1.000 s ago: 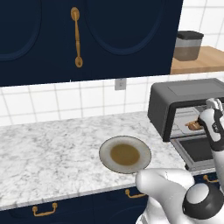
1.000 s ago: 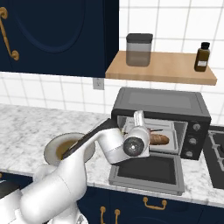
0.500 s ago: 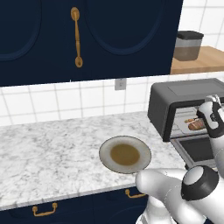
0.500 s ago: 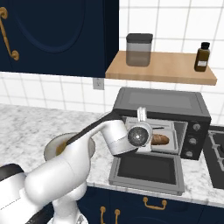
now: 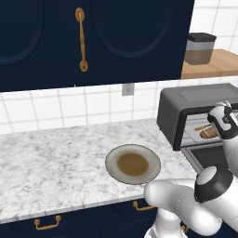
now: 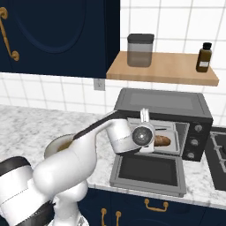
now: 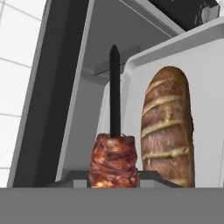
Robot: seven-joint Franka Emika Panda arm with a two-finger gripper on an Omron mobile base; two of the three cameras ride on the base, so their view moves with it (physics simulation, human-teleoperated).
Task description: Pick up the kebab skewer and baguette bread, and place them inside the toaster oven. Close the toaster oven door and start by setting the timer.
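Holding the kebab skewer (image 7: pixel 114 151) tight, the jaws are clamped on its middle, and the stick points straight away from them into the toaster oven (image 6: pixel 163 119). In the hand view a lump of red-brown meat sits just above the jaws, and the thin dark stick runs on past it toward the right side of the oven. The baguette bread (image 7: pixel 168 131) lies right beside the skewer, on the tray inside, and its long side runs the same way as the stick. The two look very near each other, but I cannot tell if they touch. From the right base view the gripper (image 6: pixel 144 134) is at the open mouth of the oven, and the bread (image 6: pixel 161 141) shows just to its right on the rack. The toaster oven door (image 6: pixel 148 170) hangs open and lies flat toward the front, below the hand. My guess is that the next move is to let the skewer down beside the bread, so the stick should stay lined up with the loaf and not land on top of it. On the desk (image 5: pixel 51 158) to the left sits a round plate (image 5: pixel 133 164), well away from the oven. No words or labels can be read on the oven, on the jar (image 6: pixel 140 50) or on the small brown bottle (image 6: pixel 203 57) on the wooden shelf (image 6: pixel 163 70).
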